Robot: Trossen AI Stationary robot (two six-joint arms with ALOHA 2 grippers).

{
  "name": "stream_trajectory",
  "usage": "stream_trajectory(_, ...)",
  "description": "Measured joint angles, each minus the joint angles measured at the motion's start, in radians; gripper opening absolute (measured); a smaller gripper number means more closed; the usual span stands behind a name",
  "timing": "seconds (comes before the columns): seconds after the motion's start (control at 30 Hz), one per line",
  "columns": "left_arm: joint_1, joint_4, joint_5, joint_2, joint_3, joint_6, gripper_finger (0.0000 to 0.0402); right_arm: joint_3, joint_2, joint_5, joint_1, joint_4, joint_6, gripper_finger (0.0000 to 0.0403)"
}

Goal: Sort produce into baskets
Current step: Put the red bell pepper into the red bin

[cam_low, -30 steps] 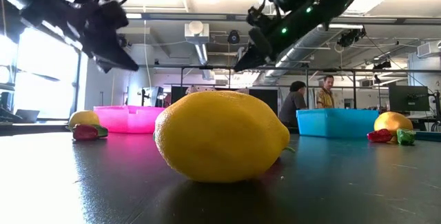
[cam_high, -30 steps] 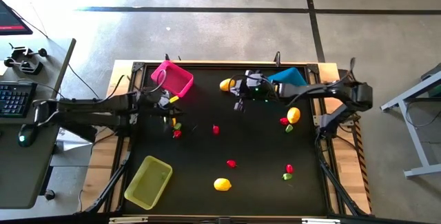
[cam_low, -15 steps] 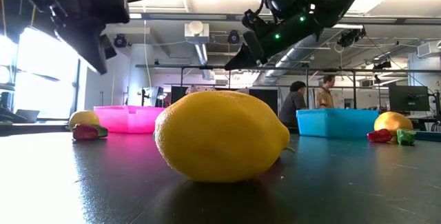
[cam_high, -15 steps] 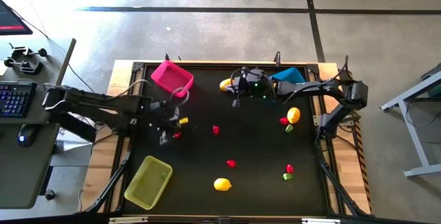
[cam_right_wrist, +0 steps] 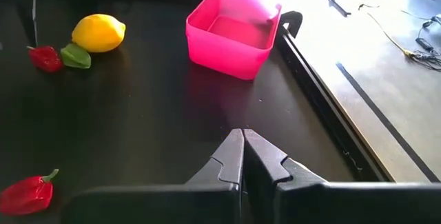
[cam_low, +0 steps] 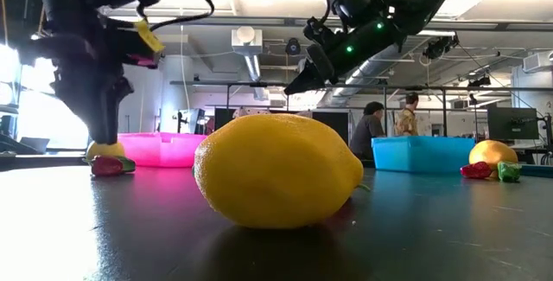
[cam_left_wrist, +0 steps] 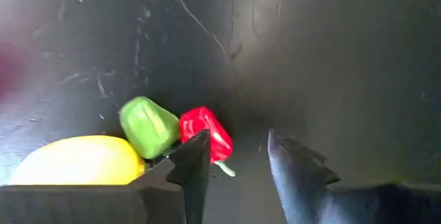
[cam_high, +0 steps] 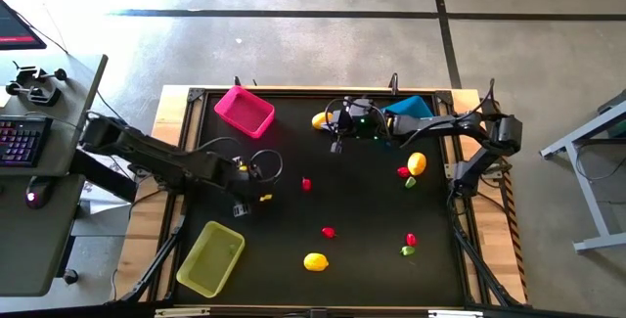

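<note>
My left gripper [cam_left_wrist: 238,148] is open and points down at the table's left middle [cam_high: 240,205], right beside three pieces of produce lying close together: a red piece [cam_left_wrist: 207,131], a green piece [cam_left_wrist: 148,126] and a yellow lemon [cam_left_wrist: 76,160]. Nothing is between its fingers. In the high view my arm hides these three pieces. My right gripper [cam_right_wrist: 242,141] is shut and empty, held high near the blue basket [cam_high: 411,109]. The pink basket [cam_high: 245,111] stands at the far left and the yellow-green basket [cam_high: 210,257] at the near left. My left gripper comes from above with one fingertip [cam_left_wrist: 198,145] close against the red piece's side [cam_left_wrist: 215,136]. I cannot tell whether they touch. The red piece lies on the table, outside the gap between the fingers.
More lemons lie at the far middle [cam_high: 320,120], on the right [cam_high: 417,163] and near the front [cam_high: 315,261]. Loose red pieces [cam_high: 306,184] [cam_high: 329,231] [cam_high: 410,240] and green pieces [cam_high: 411,182] are scattered about. People stand in the room behind the table [cam_low: 406,112].
My left gripper has gone from beside the pink basket toward the table's near edge. It has turned to point straight down and come down next to the red, green and yellow pieces.
</note>
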Motion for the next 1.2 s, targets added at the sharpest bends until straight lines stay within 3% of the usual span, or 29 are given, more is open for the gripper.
stream_trajectory(0.33,-0.015,0.003,-0.094,0.113,0.002,-0.032,0.0138,0.000,0.000,0.003,0.000,0.000,0.001,0.0000)
stream_trajectory(0.5,-0.015,0.004,-0.113,0.122,0.003,-0.055,0.0110,0.000,0.000,0.004,0.000,0.000,0.001,0.0000)
stream_trajectory(0.83,-0.014,-0.016,-0.120,0.123,0.002,-0.077,0.0018,0.000,0.000,0.006,0.000,0.000,0.001,0.0000)
stream_trajectory(1.2,-0.014,-0.171,-0.103,0.128,0.140,0.009,0.0000,0.000,0.000,0.006,0.000,-0.001,-0.001,0.0000)
